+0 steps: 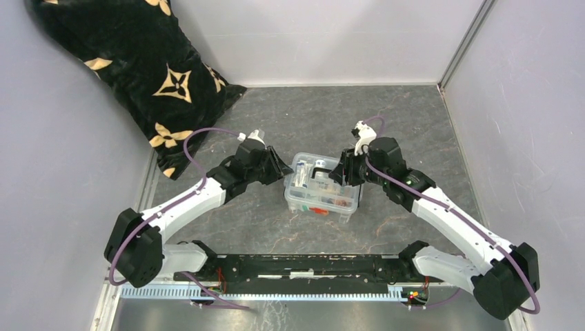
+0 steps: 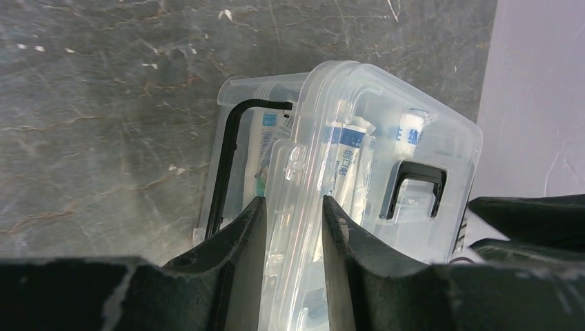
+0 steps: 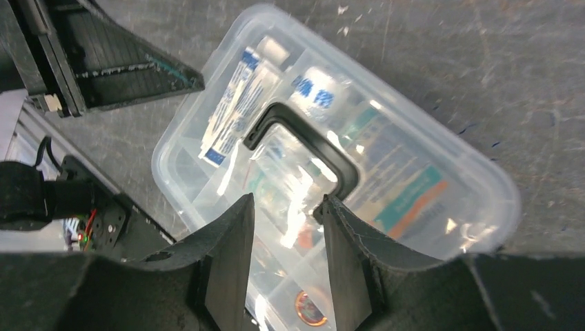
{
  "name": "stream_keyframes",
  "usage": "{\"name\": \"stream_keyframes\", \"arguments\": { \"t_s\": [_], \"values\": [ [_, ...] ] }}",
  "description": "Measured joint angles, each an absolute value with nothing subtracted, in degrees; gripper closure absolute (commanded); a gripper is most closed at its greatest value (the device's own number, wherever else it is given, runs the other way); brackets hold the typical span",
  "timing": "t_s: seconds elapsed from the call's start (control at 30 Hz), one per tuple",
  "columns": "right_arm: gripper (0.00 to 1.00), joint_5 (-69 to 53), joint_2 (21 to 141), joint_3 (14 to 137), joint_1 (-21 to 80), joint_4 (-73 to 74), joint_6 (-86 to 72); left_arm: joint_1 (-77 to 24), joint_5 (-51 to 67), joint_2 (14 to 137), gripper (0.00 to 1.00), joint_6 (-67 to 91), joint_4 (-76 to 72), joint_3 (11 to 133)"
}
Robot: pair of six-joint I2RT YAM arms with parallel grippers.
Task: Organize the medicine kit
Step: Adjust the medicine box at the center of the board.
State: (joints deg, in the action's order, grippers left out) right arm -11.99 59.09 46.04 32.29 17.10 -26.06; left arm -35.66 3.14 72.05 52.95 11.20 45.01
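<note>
The medicine kit (image 1: 322, 192), a small clear box holding packets, stands mid-table between both arms. Its flat clear lid (image 2: 386, 124) with a black handle (image 2: 414, 189) lies on top, seated on the box rim, and a black side clip (image 2: 227, 152) shows beside it. My left gripper (image 2: 293, 200) is at the kit's left end (image 1: 286, 172), part open, its fingers either side of the lid's edge strip. My right gripper (image 3: 288, 198) hovers open over the lid (image 3: 331, 138) at the right end (image 1: 339, 174), its fingertips clear of the handle (image 3: 303, 152).
A black pillow with gold flowers (image 1: 138, 76) leans in the back left corner. Grey walls close in the left, back and right sides. The arms' black base rail (image 1: 303, 265) runs along the near edge. My left arm's finger (image 3: 117, 62) shows in the right wrist view.
</note>
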Motion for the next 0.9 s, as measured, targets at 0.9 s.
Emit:
{"name": "stream_keyframes", "arguments": {
  "t_s": [0.9],
  "values": [
    [0.43, 3.3, 66.3, 50.5, 36.4, 25.4, -22.4, -44.9, 1.6, 79.1, 0.62, 56.2, 8.2, 49.7]
  ]
}}
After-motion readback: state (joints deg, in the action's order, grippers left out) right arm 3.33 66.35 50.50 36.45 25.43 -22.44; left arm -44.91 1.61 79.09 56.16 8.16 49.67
